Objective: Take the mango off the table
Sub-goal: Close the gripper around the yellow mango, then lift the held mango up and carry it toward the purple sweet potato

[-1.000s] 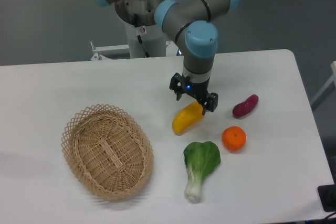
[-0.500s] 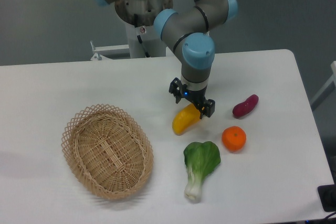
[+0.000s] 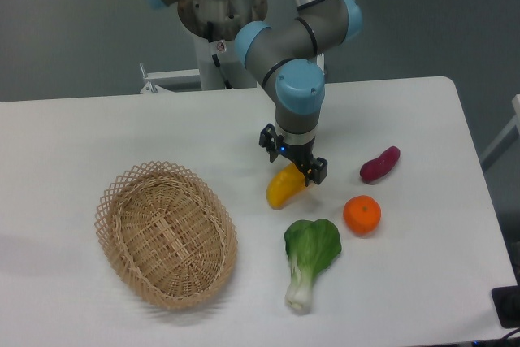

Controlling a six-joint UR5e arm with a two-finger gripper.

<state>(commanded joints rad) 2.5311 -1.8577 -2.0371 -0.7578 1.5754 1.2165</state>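
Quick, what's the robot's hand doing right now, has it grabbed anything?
Hand: open, straddling the upper end of the mango, which lies on the table; nothing grabbed yet.

One fixed view; high, front-on, facing the table (image 3: pixel 97 127).

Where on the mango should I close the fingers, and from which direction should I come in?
Grip the mango across its narrow width near the upper right end, coming straight down from above. It lies flat on the table with its long axis running lower left to upper right, so the short sides are free. The gripper already sits over that end; it is still open.
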